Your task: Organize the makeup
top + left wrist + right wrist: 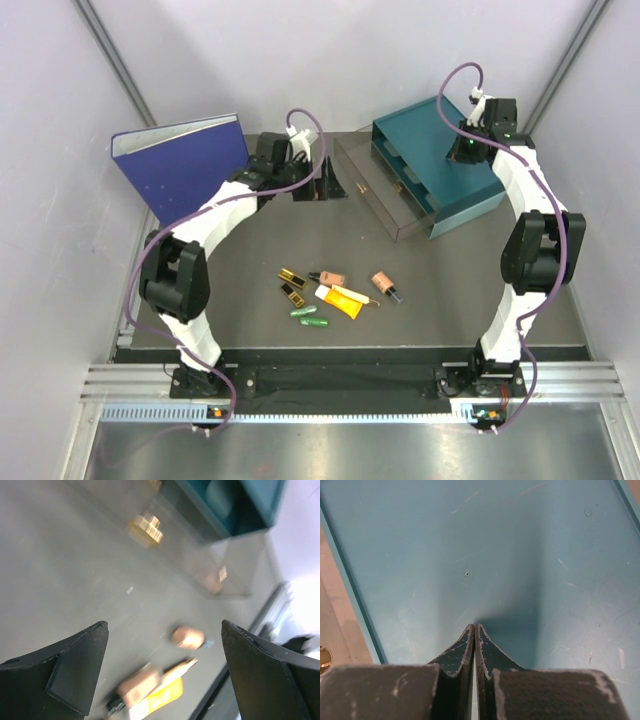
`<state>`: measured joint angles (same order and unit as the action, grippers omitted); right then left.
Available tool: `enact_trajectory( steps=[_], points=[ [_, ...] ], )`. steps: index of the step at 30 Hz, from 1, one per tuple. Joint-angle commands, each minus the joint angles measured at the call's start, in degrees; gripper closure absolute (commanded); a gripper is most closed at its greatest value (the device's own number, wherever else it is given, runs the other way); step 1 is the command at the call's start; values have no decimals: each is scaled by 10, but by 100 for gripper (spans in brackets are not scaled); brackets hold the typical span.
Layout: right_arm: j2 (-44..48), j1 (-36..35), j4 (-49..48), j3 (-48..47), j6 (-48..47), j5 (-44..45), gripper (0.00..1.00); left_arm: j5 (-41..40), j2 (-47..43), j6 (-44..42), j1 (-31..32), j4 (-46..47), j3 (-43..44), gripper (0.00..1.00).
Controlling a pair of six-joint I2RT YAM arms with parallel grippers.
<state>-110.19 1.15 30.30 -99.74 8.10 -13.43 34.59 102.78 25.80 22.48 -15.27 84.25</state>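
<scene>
Left hand is standing wide and empty—it should, I judge, be dropping squarely over one piece, straddling its short axis. Lying low-centre on the surface: two gold-and-black cases, two green capsules, one yellow tube, two beige bottles. Beyond, upper right—one clear drawer gaping, right hand pressing shut over the teal box.
</scene>
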Motion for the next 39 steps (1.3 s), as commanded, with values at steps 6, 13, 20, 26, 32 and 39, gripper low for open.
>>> enact_trajectory(
  steps=[6,13,20,26,32,39],
  points=[
    [-12,-7,63,26,-8,5,100,-148,-38,-283,28,-221,19,1],
    [-12,-7,64,31,-9,8,100,-213,-17,-371,71,-277,31,1],
    [-10,-7,63,37,-11,11,100,-260,6,-427,132,-321,36,4],
    [-14,-7,64,35,-11,11,100,-279,29,-440,181,-346,33,7],
    [-18,-7,65,34,-11,13,100,-282,57,-421,196,-375,23,13],
    [-21,-25,64,36,-11,12,100,-304,57,-420,196,-362,-13,15]
  ],
)
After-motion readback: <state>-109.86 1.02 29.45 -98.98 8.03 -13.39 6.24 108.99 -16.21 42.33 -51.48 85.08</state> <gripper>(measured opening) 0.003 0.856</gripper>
